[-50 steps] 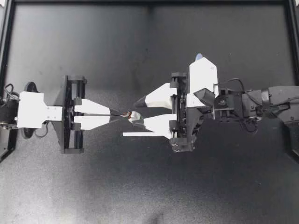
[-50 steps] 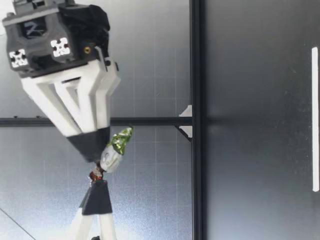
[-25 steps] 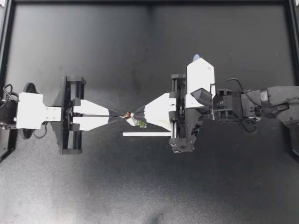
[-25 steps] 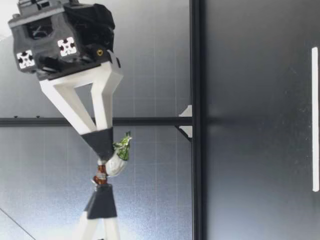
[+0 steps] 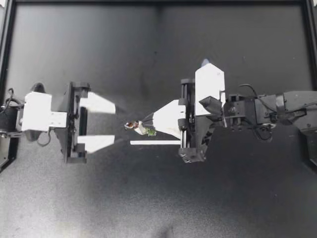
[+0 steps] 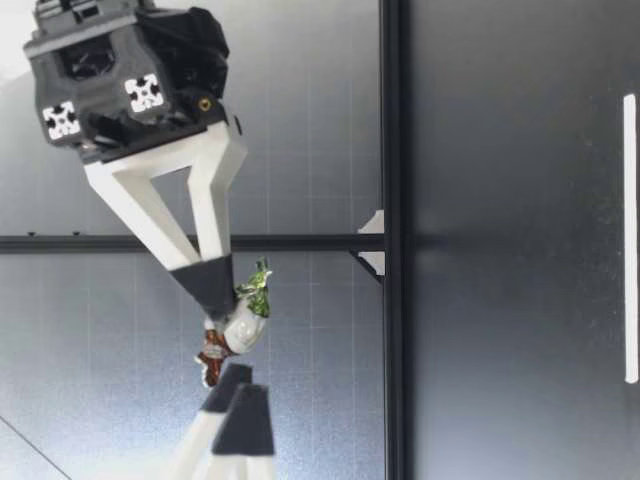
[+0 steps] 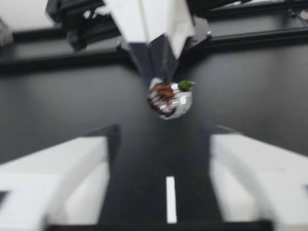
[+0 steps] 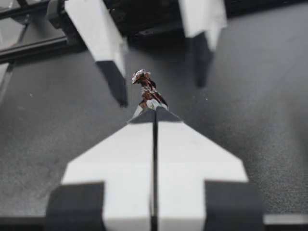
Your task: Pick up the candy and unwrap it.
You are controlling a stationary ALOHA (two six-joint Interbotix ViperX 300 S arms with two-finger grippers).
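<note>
The candy [image 5: 139,128], silver-wrapped with a green twist and a brownish twist, hangs above the table's middle. My right gripper [image 5: 144,122] is shut on it. In the right wrist view the brownish end [image 8: 146,89] sticks out past the closed tips of my right gripper [image 8: 155,109]. My left gripper [image 5: 115,123] stands open a short way off, with nothing between its fingers. Seen from the left wrist, the candy [image 7: 169,98] hangs ahead of my open left gripper [image 7: 161,139]. The low view has the candy [image 6: 241,324] high above the table, under my right gripper [image 6: 214,301].
A thin white strip [image 5: 155,142] lies on the black table [image 5: 158,198] just below the candy. A black frame [image 5: 158,2] borders the table. In the low view the strip [image 6: 629,238] lies on the table surface.
My left gripper has opened, let go of the candy's brownish twist and drawn back a little. My right gripper shut on the candy and keeps it aloft.
</note>
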